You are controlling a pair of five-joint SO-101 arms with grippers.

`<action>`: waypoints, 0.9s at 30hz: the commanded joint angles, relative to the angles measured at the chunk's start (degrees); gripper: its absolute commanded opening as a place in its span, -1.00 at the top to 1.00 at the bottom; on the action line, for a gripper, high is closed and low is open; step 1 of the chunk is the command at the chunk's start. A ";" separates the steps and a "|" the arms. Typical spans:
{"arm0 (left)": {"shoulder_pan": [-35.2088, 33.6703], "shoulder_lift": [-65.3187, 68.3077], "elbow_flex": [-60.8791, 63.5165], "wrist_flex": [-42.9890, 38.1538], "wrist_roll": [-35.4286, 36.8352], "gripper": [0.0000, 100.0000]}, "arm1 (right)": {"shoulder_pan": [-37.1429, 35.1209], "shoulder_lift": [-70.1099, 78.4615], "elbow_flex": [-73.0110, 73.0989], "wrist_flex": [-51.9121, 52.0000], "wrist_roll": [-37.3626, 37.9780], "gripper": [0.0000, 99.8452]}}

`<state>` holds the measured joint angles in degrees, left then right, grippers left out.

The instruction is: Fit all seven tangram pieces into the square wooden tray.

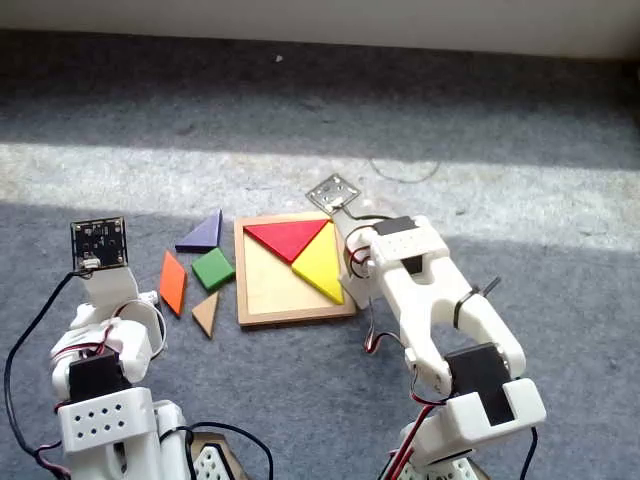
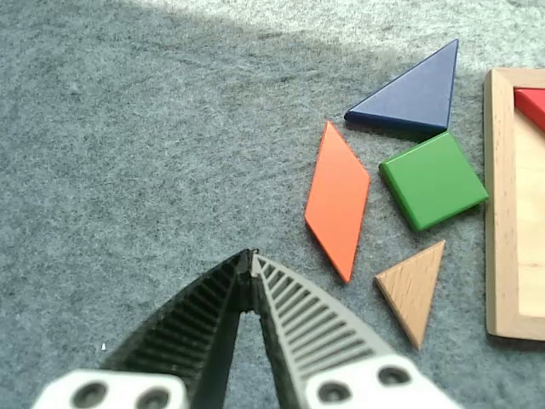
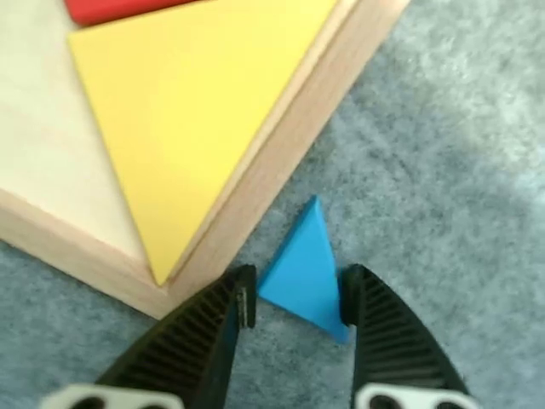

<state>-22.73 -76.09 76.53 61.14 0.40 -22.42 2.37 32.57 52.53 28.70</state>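
A band of sunlight crosses the grey, carpet-like surface [image 1: 500,150], which meets a pale wall at its far edge. The square wooden tray [image 1: 295,318] lies near the middle. It holds a red triangle [image 1: 285,238] and a yellow triangle [image 1: 322,265], and the rest of its floor is bare. Just beside its left edge lie a navy triangle [image 1: 203,235], a green square [image 1: 213,268], an orange parallelogram [image 1: 173,282] and a tan triangle [image 1: 206,312]. The left tool [image 2: 252,260] is pressed together over the carpet. The right tool [image 3: 298,288] is spread astride a small blue triangle [image 3: 305,273], which lies flat just outside the tray's right near corner.
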 commanded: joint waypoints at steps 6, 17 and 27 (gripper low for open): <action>1.45 -0.48 -0.40 -1.14 -0.35 0.98 | 0.92 -0.92 -0.22 0.84 1.76 0.82; 1.45 -0.48 -0.40 -1.14 -0.35 0.98 | 0.66 -13.32 -0.40 6.46 -0.53 0.86; 1.45 -0.48 -0.40 -1.14 -0.35 0.98 | -10.77 -20.88 1.98 5.67 -8.09 0.86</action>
<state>-22.73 -76.09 76.53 61.14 0.40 -29.01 -17.41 34.77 58.77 23.25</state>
